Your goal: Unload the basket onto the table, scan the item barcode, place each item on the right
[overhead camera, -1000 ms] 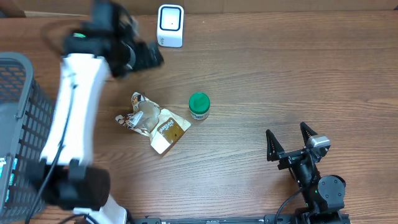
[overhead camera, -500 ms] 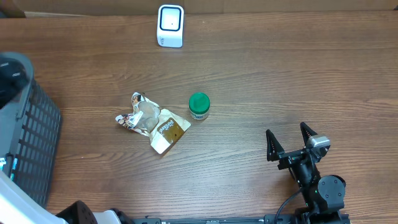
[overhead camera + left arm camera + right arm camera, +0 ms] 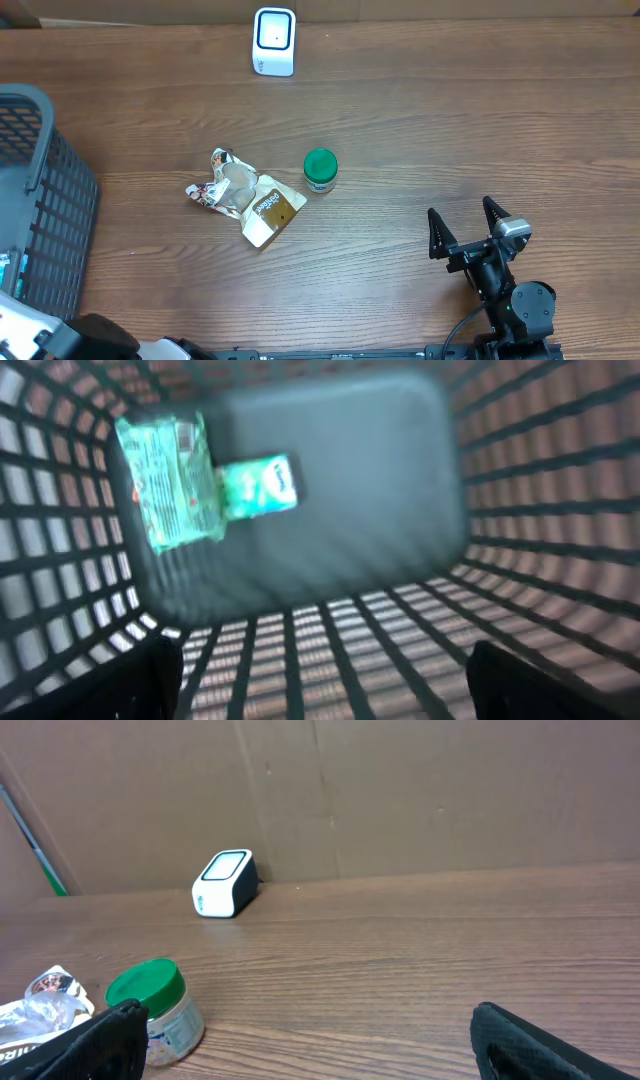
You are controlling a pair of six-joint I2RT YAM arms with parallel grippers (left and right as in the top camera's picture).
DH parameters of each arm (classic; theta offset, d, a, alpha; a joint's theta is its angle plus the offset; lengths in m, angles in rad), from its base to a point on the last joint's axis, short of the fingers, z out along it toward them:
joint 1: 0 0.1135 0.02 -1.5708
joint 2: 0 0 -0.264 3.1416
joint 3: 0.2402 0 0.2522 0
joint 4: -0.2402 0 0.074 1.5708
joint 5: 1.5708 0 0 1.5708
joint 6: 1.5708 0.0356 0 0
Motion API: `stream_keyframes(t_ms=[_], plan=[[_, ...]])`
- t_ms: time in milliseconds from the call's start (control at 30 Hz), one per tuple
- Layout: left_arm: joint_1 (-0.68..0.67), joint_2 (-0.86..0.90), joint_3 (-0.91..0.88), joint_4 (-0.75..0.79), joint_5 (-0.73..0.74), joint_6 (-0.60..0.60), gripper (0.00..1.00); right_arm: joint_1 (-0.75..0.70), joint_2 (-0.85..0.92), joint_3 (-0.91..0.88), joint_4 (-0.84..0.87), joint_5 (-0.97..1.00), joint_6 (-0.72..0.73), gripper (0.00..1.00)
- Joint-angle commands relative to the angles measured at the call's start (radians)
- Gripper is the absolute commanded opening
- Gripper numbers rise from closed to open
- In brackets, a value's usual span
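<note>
The left arm has swung from the scanner point(image 3: 274, 41) to the basket point(image 3: 60, 230), where the left gripper point(image 3: 325, 685), jaws wide and empty, hangs over a green packet point(image 3: 205, 480) on its floor, probably scanned and dropped, while the green-lidded jar point(image 3: 320, 168) and crumpled wrapper point(image 3: 240, 195) wait on the bench point(image 3: 450, 120) near the right gripper point(image 3: 460, 210), its jaws likewise wide and empty.

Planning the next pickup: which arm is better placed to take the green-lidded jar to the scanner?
Right, probably. The right pincer is held open above the table, with the jar and the scanner both in its wrist view. The left pincer hangs over the basket, looking down into it.
</note>
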Motion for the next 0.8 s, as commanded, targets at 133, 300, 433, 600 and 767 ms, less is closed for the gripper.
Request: stream_keyframes(t_ms=[133,300,433,600,767], plan=[[0.033,0.036,-0.37,0.362,-0.012,0.243,0.83,-0.003,-0.007,-0.003,0.004,0.006,-0.002,1.0],[0.024,0.166,-0.424,0.489,-0.053,0.367,0.77,-0.003,-0.007,-0.003,0.003,0.006,-0.002,1.0],[0.024,0.246,-0.424,0.55,-0.118,0.384,0.78,-0.003,-0.007,-0.003,0.004,0.006,-0.002,1.0],[0.024,0.323,-0.424,0.615,-0.117,0.427,0.81,-0.003,-0.007,-0.003,0.003,0.006,-0.002,1.0],[0.024,0.389,-0.424,0.635,-0.117,0.489,0.81,-0.003,-0.007,-0.003,0.004,0.006,-0.002,1.0]])
